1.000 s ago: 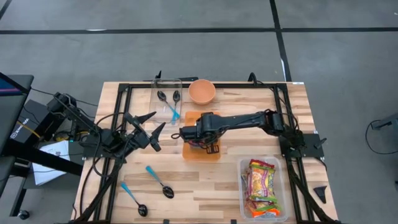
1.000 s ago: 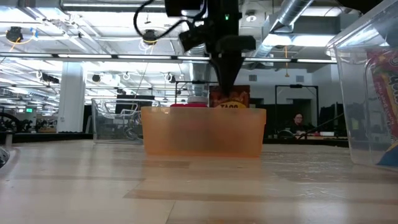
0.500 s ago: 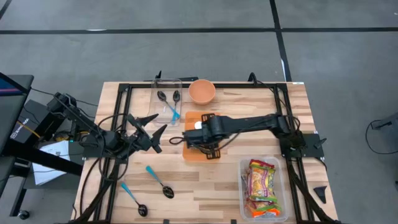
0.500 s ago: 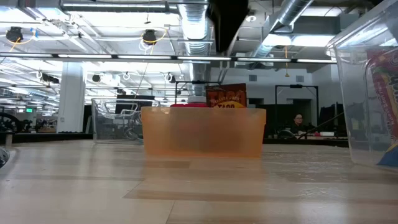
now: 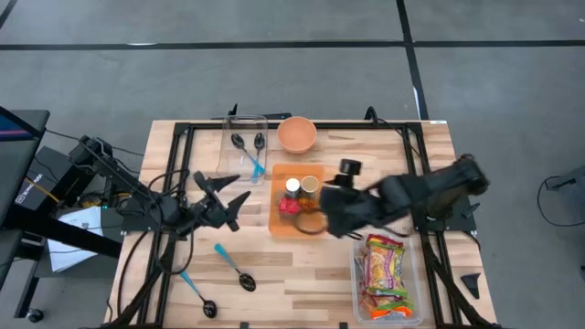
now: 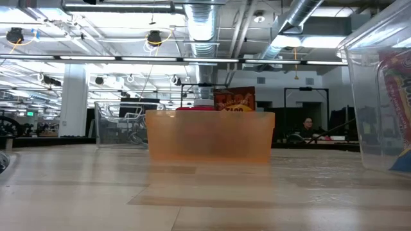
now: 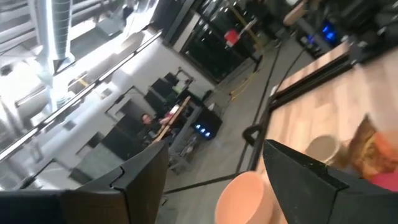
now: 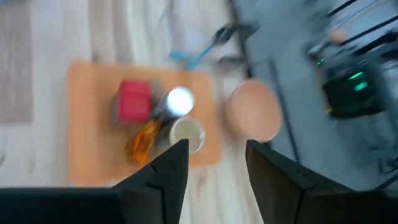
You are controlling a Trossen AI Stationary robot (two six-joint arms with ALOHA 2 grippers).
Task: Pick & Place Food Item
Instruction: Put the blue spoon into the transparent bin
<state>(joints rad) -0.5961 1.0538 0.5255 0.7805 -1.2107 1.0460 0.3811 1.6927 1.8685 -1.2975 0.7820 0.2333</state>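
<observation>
While the right gripper (image 5: 331, 212) hangs blurred between the orange tray (image 5: 276, 222) and the clear bin (image 5: 358, 274) of snack packets (image 5: 386, 274), its fingers (image 8: 155, 177) show spread apart in its own wrist view, with nothing between them. Four food items sit in the tray: a red packet (image 5: 289, 205), a white-capped bottle (image 5: 292, 185), a round cup (image 5: 310, 185), and an orange-brown pouch (image 5: 309, 203). From table height, the pouch (image 6: 234, 101) stands upright above the tray's wall (image 6: 209, 136), with the red packet's top (image 6: 194, 108) just beside it.

At the table's left side the left gripper (image 5: 219, 192) waits, its fingers (image 7: 305, 177) spread and empty, pointing toward the tray. Behind the tray stands an orange bowl (image 5: 297, 133), and beside the bowl a clear box (image 5: 230, 151) holds two dark spoons, one of them blue-handled. Two more blue-handled spoons (image 5: 235, 266) lie on the bare wood near the table's front left. A person (image 6: 308, 125) sits far off in the room beyond.
</observation>
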